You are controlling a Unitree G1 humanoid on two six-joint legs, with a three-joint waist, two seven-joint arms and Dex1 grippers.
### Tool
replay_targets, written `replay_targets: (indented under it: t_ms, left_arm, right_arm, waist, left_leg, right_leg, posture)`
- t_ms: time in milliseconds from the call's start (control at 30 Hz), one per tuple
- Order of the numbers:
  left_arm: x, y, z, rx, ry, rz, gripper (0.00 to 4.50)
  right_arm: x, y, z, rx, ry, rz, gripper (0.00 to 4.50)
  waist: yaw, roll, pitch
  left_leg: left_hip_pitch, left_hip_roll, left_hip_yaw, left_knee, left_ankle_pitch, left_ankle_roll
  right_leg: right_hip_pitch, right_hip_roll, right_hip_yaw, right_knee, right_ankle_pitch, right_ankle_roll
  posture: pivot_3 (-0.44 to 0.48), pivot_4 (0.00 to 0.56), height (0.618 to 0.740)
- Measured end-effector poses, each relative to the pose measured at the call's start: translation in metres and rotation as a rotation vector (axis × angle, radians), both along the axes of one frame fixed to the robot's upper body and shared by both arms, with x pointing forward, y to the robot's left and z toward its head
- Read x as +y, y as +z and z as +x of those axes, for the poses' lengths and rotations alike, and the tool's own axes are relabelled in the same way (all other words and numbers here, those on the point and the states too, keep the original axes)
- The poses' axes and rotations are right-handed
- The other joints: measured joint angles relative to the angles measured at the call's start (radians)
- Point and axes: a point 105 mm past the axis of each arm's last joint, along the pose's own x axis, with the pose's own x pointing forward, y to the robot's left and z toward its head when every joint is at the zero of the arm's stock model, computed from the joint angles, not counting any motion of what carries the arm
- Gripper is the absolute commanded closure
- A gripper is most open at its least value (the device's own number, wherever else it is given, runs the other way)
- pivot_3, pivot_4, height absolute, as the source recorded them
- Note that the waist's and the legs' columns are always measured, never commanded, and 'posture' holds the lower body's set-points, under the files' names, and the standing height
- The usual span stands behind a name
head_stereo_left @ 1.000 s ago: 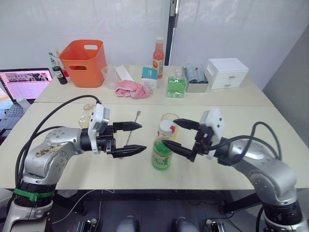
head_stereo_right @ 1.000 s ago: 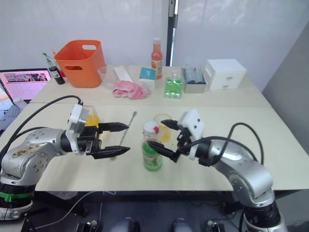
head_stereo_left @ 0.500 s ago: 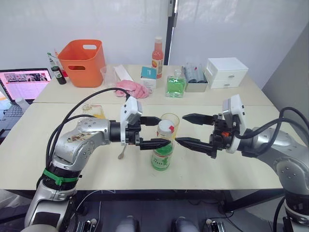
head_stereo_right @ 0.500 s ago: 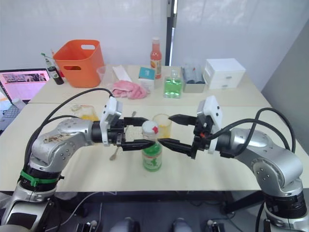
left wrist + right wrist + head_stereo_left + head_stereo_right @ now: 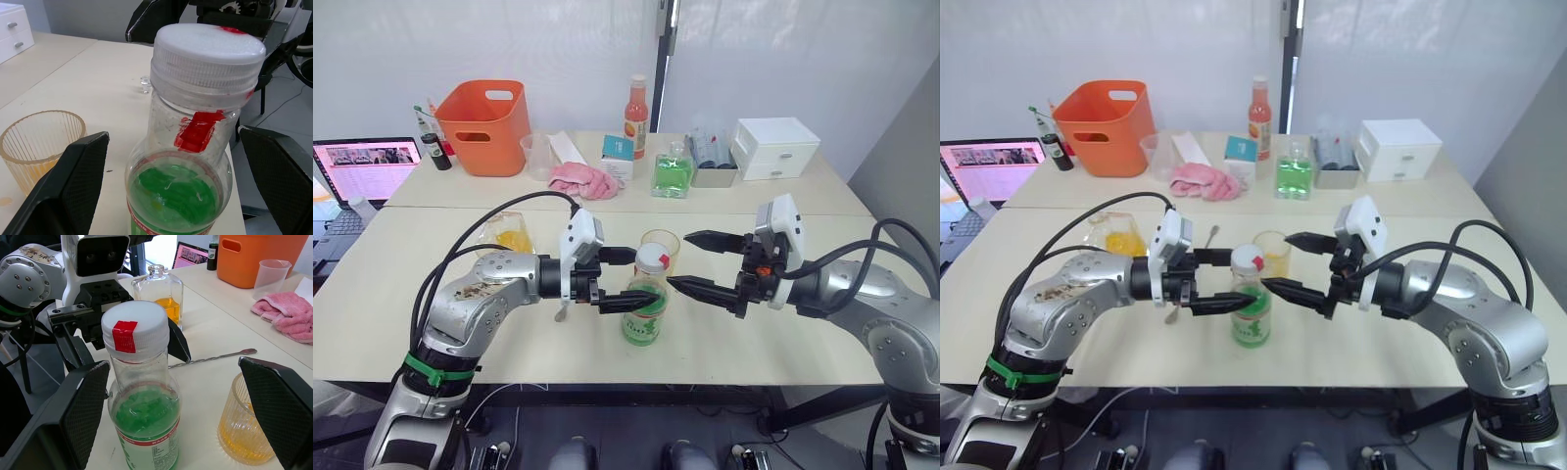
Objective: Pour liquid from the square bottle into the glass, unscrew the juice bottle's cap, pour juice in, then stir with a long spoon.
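Both claws flanked the juice bottle (image 5: 643,311). That bottle stood upright near the counter's (image 5: 862,323) front edge, its long axis vertical. The left claw (image 5: 625,278) was spread wide with one finger on each side of the bottle, at neck and shoulder height, not yet touching as far as could be judged, so it was the nearer. The right claw (image 5: 697,262), also spread wide, pointed at the bottle from its right, a little apart. The juice bottle's cap (image 5: 135,324) sat screwed on. The glass (image 5: 658,251), holding some yellow liquid, stood just behind the bottle. The long spoon (image 5: 212,358) lay flat behind the left claw, and the square bottle (image 5: 508,233) stood further left. Counted: one juice bottle, one cap, one glass, one spoon, one square bottle, two claws.
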Motion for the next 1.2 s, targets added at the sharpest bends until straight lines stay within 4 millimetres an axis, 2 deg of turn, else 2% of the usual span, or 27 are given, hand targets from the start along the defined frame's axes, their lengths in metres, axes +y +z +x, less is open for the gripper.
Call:
replay_targets:
  t_ms: [233,533,567,633,1000,1200]
  left_arm:
    - [-0.003,0.0,-0.001,0.003,-0.01,-0.014,0.0]
    - [-0.006,0.003,0.001,-0.013,-0.014,-0.029,2.84]
    - [-0.006,0.003,0.002,-0.014,-0.013,-0.028,3.04]
    - [-0.006,0.003,0.002,-0.017,-0.012,-0.028,3.15]
    - [-0.005,0.002,0.001,-0.063,-0.068,-0.018,3.15]
    - [-0.004,0.002,0.001,-0.083,-0.107,-0.016,3.15]
  right_arm:
    - [0.0,0.0,0.0,-0.002,-0.005,0.001,0.04]
    - [0.001,0.008,-0.011,-0.006,0.043,0.047,0.0]
    - [0.001,0.008,-0.012,-0.003,0.045,0.049,0.0]
    - [0.001,0.007,-0.013,0.005,0.051,0.053,0.0]
    - [0.007,0.013,-0.009,-0.024,0.048,0.027,0.0]
    - [0.032,0.022,-0.005,-0.072,0.1,-0.01,0.0]
  waist:
    - [0.0,0.0,0.0]
    - [0.001,0.0,0.0]
    - [0.001,0.0,0.0]
    - [0.0,0.0,0.0]
    - [0.0,0.0,0.0]
    - [0.0,0.0,0.0]
  left_leg:
    - [0.0,0.0,0.0,0.0,0.0,0.0]
    - [0.0,0.0,-0.001,0.0,0.0,0.0]
    - [0.0,0.0,-0.001,0.0,0.0,0.0]
    - [0.0,0.0,-0.002,0.0,0.0,0.0]
    - [0.0,0.0,-0.001,0.0,0.0,0.0]
    - [0.0,0.0,-0.001,0.0,0.0,0.0]
  right_leg:
    - [0.0,0.0,0.0,0.0,0.0,0.0]
    - [0.0,0.0,0.0,0.0,0.0,0.0]
    - [0.0,0.0,0.0,0.0,0.0,0.0]
    - [0.0,0.0,0.0,0.0,0.0,0.0]
    - [0.0,0.0,0.0,0.0,0.0,0.0]
    - [0.0,0.0,0.0,0.0,0.0,0.0]
  posture:
    - [0.0,0.15,0.715]
    - [0.0,0.15,0.715]
    - [0.0,0.15,0.715]
    - [0.0,0.15,0.715]
    - [0.0,0.15,0.715]
    - [0.0,0.15,0.715]
